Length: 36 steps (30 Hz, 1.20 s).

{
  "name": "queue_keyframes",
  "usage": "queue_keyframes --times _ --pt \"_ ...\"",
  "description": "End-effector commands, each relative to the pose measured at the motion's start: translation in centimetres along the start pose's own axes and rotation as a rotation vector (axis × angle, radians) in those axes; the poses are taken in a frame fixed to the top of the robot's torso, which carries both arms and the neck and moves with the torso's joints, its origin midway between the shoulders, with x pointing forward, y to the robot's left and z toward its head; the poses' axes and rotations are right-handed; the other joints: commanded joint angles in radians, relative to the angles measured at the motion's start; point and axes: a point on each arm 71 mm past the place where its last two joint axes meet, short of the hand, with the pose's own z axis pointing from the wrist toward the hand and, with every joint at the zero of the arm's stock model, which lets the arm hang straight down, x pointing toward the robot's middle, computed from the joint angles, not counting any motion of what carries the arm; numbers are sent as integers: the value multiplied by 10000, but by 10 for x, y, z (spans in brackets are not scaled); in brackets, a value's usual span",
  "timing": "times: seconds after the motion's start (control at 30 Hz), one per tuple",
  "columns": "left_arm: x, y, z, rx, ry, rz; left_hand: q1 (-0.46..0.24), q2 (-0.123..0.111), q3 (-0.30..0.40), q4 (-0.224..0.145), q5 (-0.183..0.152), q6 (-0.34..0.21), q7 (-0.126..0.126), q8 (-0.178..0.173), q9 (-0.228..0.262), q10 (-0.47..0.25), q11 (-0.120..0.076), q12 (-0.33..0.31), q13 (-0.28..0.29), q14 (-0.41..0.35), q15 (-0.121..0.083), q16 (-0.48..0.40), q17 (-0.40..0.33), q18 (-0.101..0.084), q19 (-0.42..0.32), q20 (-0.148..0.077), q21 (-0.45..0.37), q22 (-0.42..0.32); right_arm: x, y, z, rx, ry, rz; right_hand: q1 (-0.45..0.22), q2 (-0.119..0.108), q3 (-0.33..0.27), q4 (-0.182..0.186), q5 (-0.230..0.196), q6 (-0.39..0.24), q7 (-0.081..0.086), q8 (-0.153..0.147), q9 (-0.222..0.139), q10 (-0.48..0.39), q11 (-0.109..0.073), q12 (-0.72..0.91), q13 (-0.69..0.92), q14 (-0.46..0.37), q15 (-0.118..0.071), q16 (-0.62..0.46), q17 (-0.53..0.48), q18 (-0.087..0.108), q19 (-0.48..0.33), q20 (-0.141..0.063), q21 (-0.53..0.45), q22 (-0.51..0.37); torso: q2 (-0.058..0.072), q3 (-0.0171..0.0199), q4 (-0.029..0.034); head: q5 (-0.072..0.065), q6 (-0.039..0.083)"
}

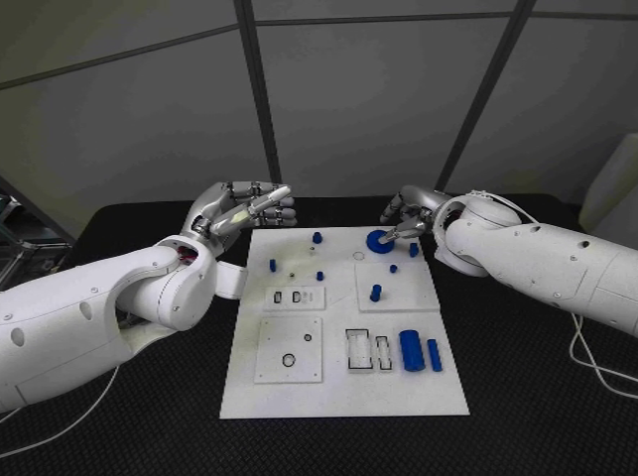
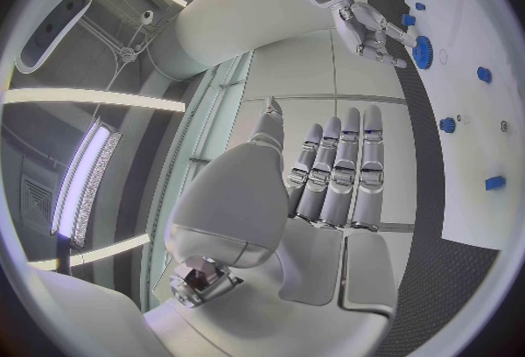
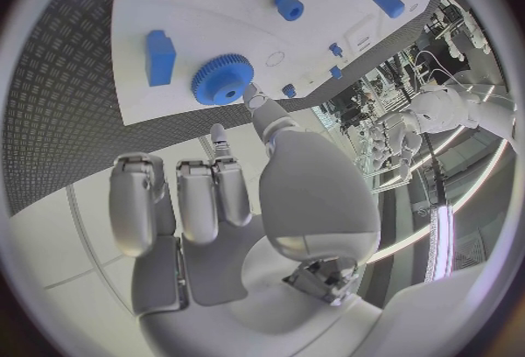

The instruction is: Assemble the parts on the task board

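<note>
The task board (image 1: 344, 322) lies lengthwise down the middle of the black bench (image 1: 548, 377), and the piece that matters now is the blue gear (image 1: 382, 241) near its upper edge, a little right of centre in the head view. The right hand (image 1: 409, 220) is right at it — in the right wrist view two fingers (image 3: 258, 103) reach down so that their tips sit at the gear's (image 3: 223, 80) toothed rim, one looking to touch it, while the rest are loosely curled with nothing in them. Whether the gear is actually pinched I cannot tell; it looks more like a touch than a grasp. The gear lies flat, its axis upright, directly ahead of those fingertips, with a blue block (image 3: 160, 57) just beside it. The left hand (image 1: 244, 210) hovers off the board's upper left corner, fingers straight and side by side in its wrist view, holding nothing — and well apart from the gear. So the right hand is plainly the nearer, and any next move likely turns on closing over the rim from above.
</note>
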Motion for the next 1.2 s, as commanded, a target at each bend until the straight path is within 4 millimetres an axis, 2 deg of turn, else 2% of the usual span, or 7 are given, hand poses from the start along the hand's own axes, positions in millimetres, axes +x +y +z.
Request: queue_keyframes --times 0.03,0.5,0.63,0.77,0.93,1.2 --pt "1 -1 1 65 107 -58 -53 71 -51 -18 30 -65 -4 -59 -15 -56 0 -46 -5 -54 -3 -51 12 -53 -13 34 -56 -13 3 0 0 35 380 -393 100 6 4 85 88 -15 10 4 22 509 69 68 1637 743 78 79 1077 -69 201 21 34 1188 -3 4 -8 17 -16" --pt "1 -1 1 59 105 -60 -53 71 -51 -18 30 -65 -4 -59 -15 -56 0 -46 -5 -54 -3 -51 12 -53 -13 34 -56 -13 12 -3 1 64 749 -448 72 139 23 160 176 136 -10 53 95 522 57 103 1683 742 77 90 1102 -70 202 28 41 1204 2 7 2 23 -31" --pt "1 -1 2 59 106 -61 -53 71 -51 -18 30 -65 -4 -59 -15 -56 0 -46 -5 -54 -3 -51 12 -53 -13 34 -56 -13 13 -2 2 37 771 -444 40 270 54 202 185 290 -38 93 150 538 34 129 1718 742 61 95 1115 -69 199 19 43 1206 2 5 2 29 -32" --pt "1 -1 2 55 98 -57 -53 71 -51 -18 30 -65 -4 -59 -15 -56 0 -46 -5 -54 -3 -51 12 -53 -13 34 -56 -13 14 -2 2 0 777 -423 -42 531 112 292 87 507 -74 134 218 576 6 180 1784 743 34 103 1138 -74 211 -2 55 1235 2 4 0 35 -51" --pt "0 0 2 46 88 -50 -47 85 -64 -37 29 -52 -25 -69 -13 -56 2 -70 -2 -52 -1 -65 22 -52 -11 38 -61 -24 14 -3 2 16 778 -397 -99 734 167 340 83 797 -126 194 288 608 -31 217 1834 744 -20 105 1152 -75 215 -45 62 1249 0 5 -5 51 -65" --pt "-1 0 1 17 78 -43 -47 85 -64 -37 29 -52 -25 -69 -13 -56 2 -70 -2 -52 -1 -65 22 -52 -11 38 -61 -24 12 -2 2 -1 420 -694 45 970 361 199 225 1306 -255 277 383 657 -133 269 1906 751 -174 114 1191 -87 247 -180 86 1312 1 8 -4 57 -78"
